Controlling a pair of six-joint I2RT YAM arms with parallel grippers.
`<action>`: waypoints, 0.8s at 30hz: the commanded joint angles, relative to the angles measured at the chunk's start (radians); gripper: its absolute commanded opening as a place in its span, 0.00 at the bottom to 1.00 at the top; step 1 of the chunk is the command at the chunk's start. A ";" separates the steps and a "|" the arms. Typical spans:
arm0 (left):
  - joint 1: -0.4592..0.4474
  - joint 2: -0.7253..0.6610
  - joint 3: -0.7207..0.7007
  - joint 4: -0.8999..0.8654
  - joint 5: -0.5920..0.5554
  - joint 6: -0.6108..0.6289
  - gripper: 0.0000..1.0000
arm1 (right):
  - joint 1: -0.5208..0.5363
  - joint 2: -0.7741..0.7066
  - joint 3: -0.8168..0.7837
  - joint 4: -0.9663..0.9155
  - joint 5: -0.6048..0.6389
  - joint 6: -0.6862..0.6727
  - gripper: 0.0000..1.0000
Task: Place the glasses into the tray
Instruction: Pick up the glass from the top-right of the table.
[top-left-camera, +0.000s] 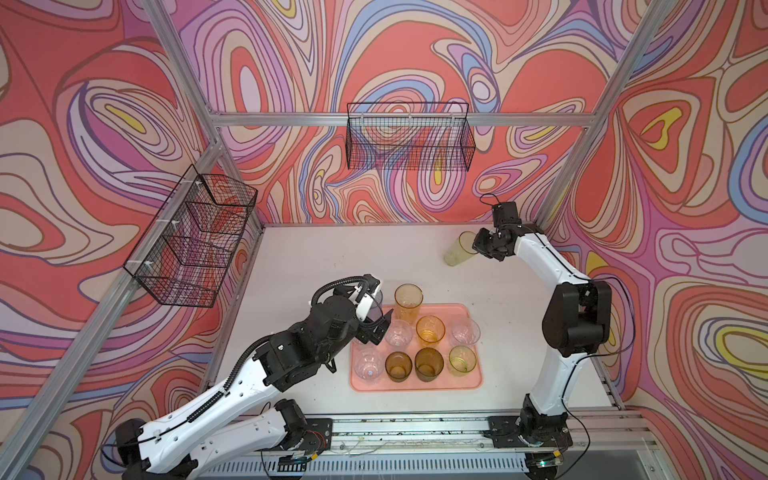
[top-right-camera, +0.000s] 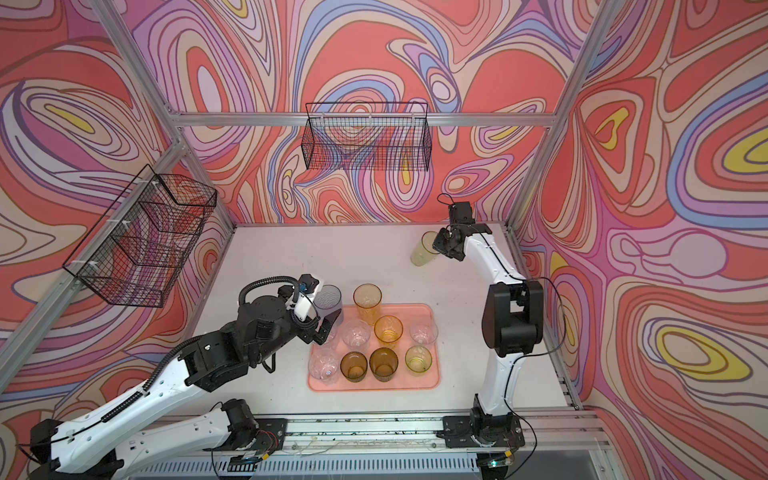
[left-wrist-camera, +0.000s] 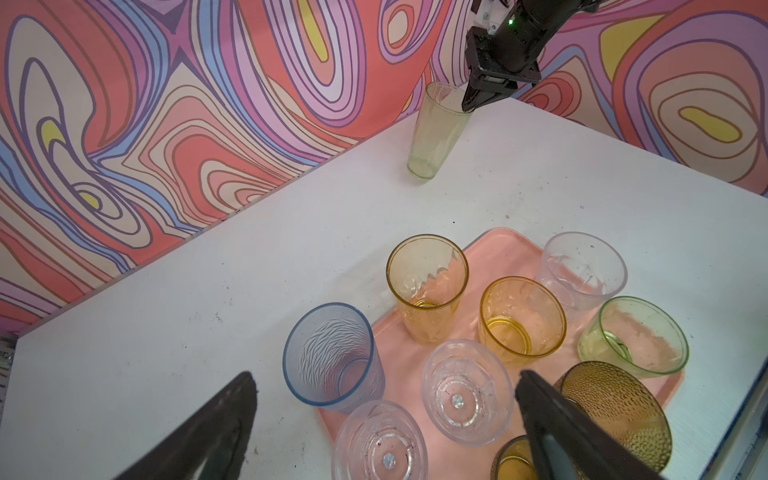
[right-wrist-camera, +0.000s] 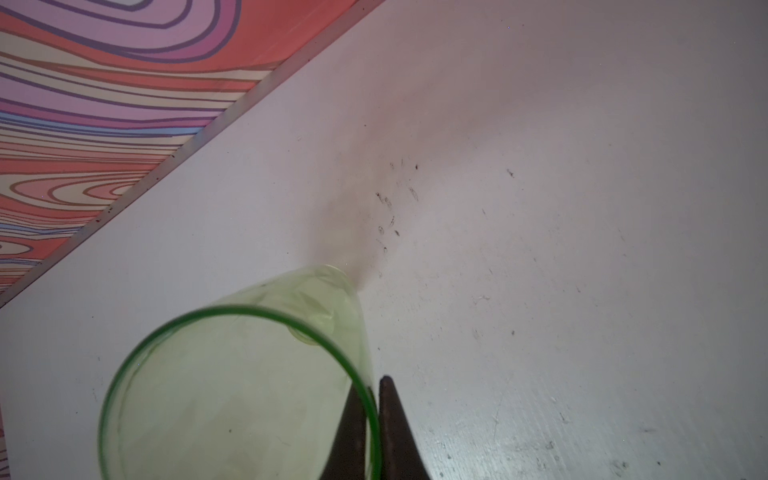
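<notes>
Glasses (top-left-camera: 430, 329) are standing upright on the tray (top-left-camera: 415, 385), nine of them. They are clear, amber, brown and pale green, and are sitting in loose rows. The tray is lying flat on the table (top-left-camera: 332, 257), around the middle and toward the near edge.

A blue glass (top-right-camera: 327, 300) is standing upright at the tray's far left corner. Whether its base is resting on the tray or just off it cannot be told. The left gripper (top-left-camera: 379, 328) is hovering over the tray's left side, just on the near side of the blue glass. Its jaws are spread wide apart and it is holding nothing. In the left wrist view the blue glass and two clear ones are showing between the jaws.

A tall green glass (top-left-camera: 457, 249) is tilting at the table's far right, well apart from the tray. The right gripper (right-wrist-camera: 376, 399) is pinching its rim, with the jaws drawn together on the thin wall, one inside and one outside. The base is hanging low by the table, and whether it is touching the surface cannot be told.
</notes>
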 joint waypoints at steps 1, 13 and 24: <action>-0.001 -0.005 0.032 -0.023 0.001 0.001 1.00 | -0.001 -0.063 -0.017 0.030 -0.022 -0.014 0.00; -0.001 -0.004 0.033 -0.023 0.003 0.001 1.00 | 0.086 -0.173 -0.065 -0.034 0.010 -0.075 0.00; -0.001 -0.008 0.035 -0.025 0.004 0.000 1.00 | 0.176 -0.263 -0.121 -0.105 0.055 -0.104 0.00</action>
